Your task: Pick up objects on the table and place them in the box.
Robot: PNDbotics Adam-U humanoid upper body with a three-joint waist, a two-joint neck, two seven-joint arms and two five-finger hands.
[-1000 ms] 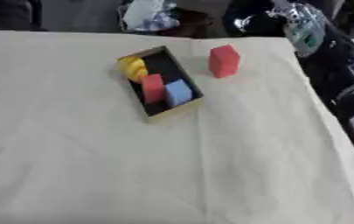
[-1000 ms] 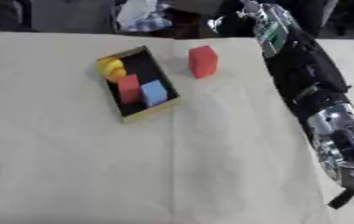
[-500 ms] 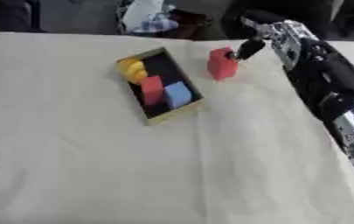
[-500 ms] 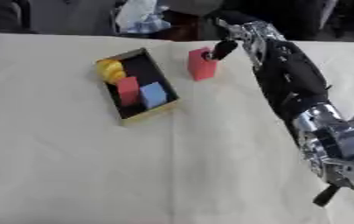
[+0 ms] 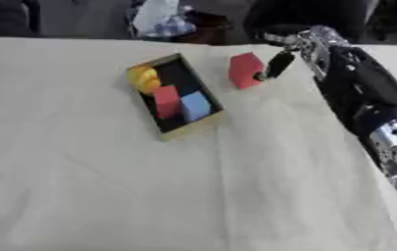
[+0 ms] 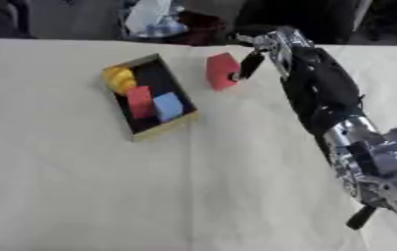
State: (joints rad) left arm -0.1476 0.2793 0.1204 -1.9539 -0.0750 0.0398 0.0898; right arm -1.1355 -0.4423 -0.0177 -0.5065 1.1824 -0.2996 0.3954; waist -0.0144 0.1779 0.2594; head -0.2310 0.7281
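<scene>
Now | right hand fingers touching red block | no writing readable

A block is being touched on its right by the fingers. The box is lying left of them, with three pieces in it.

Box at 11 o'clock; left side and near end packed: yellow piece, red piece, blue piece. Far right part open. Red block just right of box, right hand touching its right side. Cloth from 3 through 9 o'clock open.
</scene>
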